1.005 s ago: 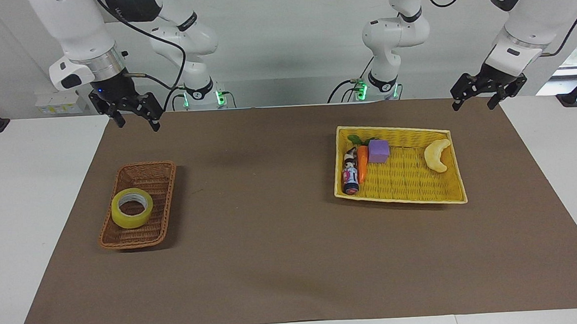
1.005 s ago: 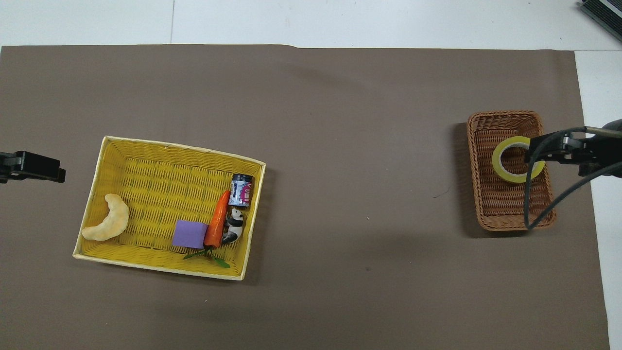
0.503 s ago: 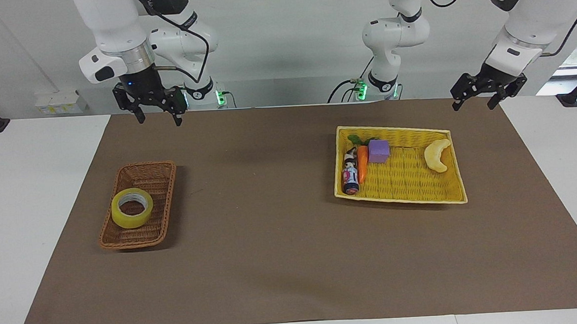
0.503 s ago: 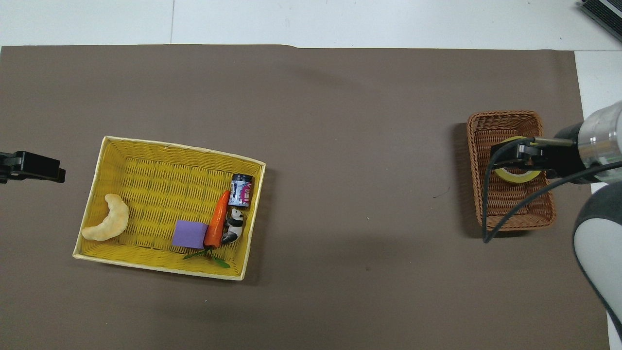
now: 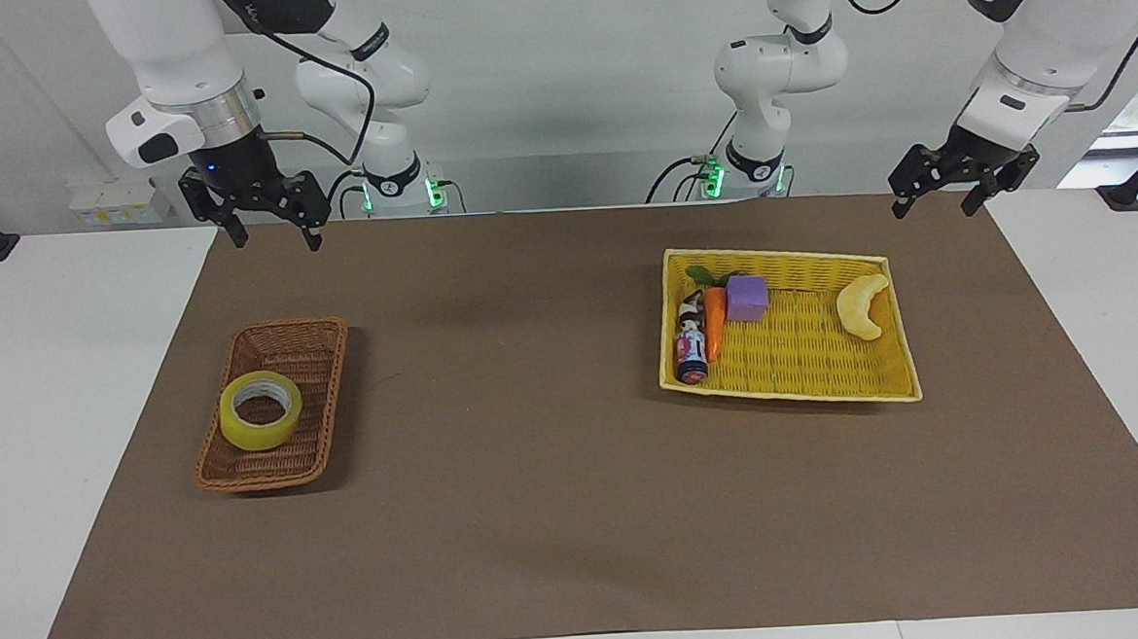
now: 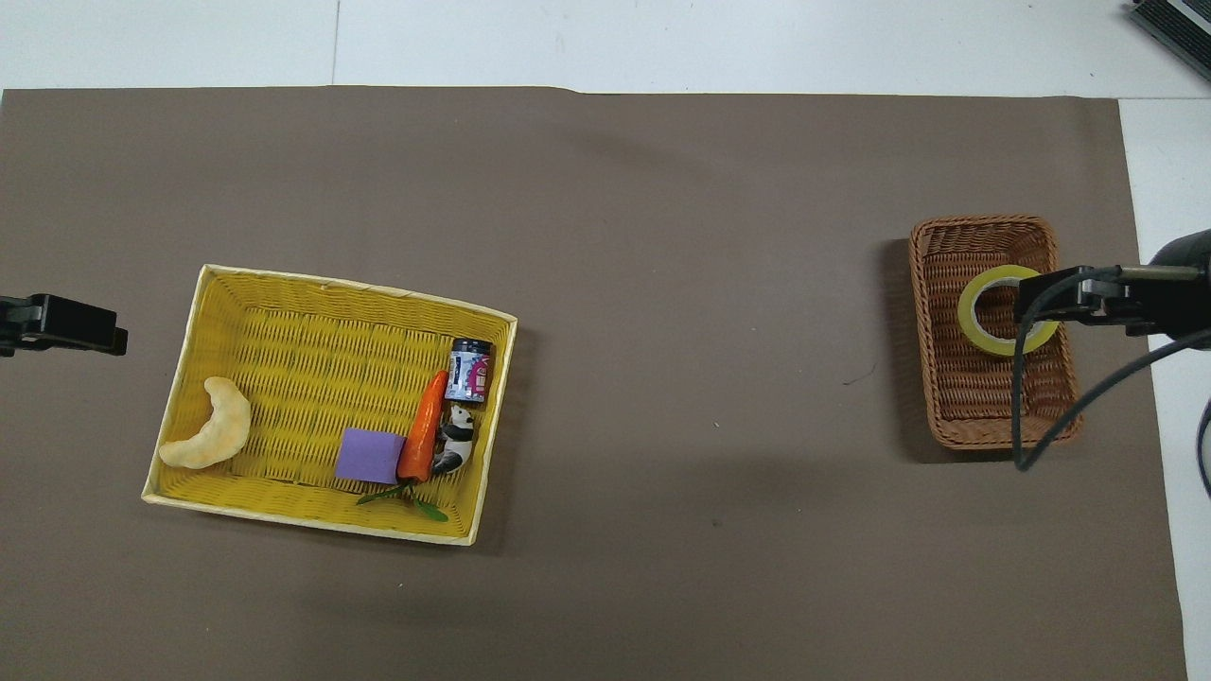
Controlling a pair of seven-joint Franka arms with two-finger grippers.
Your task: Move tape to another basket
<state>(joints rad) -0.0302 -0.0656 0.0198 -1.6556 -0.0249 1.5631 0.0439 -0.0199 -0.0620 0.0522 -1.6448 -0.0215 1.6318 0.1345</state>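
The yellow-green tape [image 5: 258, 435] lies flat in the small dark brown wicker basket [image 5: 282, 327] at the right arm's end of the mat. It also shows in the overhead view [image 6: 966, 313], inside the same basket [image 6: 984, 225]. My right gripper [image 5: 272, 236] hangs open and empty, high above that basket and well clear of the tape. In the overhead view the right gripper [image 6: 1064, 301] overlaps the tape's edge. My left gripper [image 5: 935, 205] waits open and empty, raised at the left arm's end, beside the yellow basket [image 5: 805, 356]; it also shows in the overhead view [image 6: 66, 324].
The yellow basket [image 6: 303, 331] holds a purple cube [image 6: 369, 455], a carrot [image 6: 423, 427], a small bottle [image 6: 469, 371], a panda figure [image 6: 456, 441] and a pale crescent [image 6: 213, 436]. A brown mat [image 5: 519, 478] covers the table.
My right gripper swung toward the middle of the table, then back toward the right arm's end, staying high. The tape, both baskets and the left arm have not moved.
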